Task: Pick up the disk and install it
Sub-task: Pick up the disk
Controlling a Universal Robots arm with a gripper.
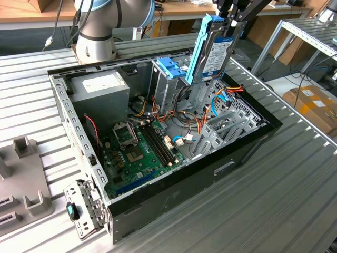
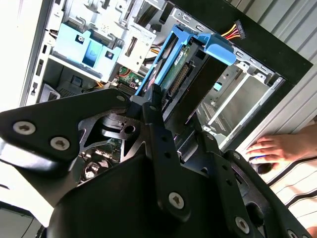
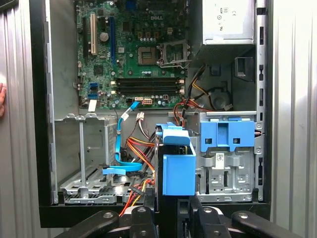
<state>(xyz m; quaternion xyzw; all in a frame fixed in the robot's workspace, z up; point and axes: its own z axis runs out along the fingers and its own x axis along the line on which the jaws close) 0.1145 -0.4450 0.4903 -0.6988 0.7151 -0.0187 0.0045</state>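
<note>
Black tool (image 3: 171, 213) is clamping upright blue-railed metal disk (image 3: 178, 173) above open case (image 3: 39, 148); tangled cables (image 3: 136, 146), blue plastic bracket (image 3: 228, 136) crowding underneath.

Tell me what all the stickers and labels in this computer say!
No text can be read for sure.
The blue-and-white label on the disk, held upright by the gripper: print too small to read.
The white sticker on the grey metal box: too small to read.
The small white sticker on the drive cage: too small to read.
</note>
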